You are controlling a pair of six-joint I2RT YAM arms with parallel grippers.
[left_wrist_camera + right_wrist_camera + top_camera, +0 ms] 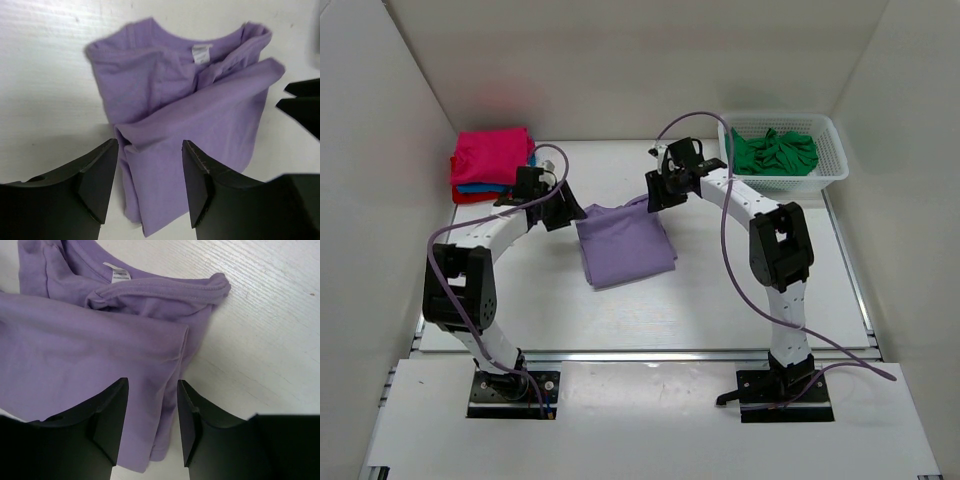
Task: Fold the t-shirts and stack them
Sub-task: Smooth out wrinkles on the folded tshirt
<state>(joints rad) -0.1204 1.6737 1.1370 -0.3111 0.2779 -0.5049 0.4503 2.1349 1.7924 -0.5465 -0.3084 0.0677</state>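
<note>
- The lilac t-shirt [625, 245] is seen partly folded on the tabletop [720, 300], centrally, toward the far edge.
- The left end effector [150, 160] and right end effector [152, 395] are held spread, gripping nothing.
- Folding is judged under way; next, the cloth edges must be pinched and folded over.

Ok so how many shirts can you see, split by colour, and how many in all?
Purple shirt: 1
Green shirt: 1
Pink shirt: 1
Blue shirt: 1
Red shirt: 1
Total: 5
</note>
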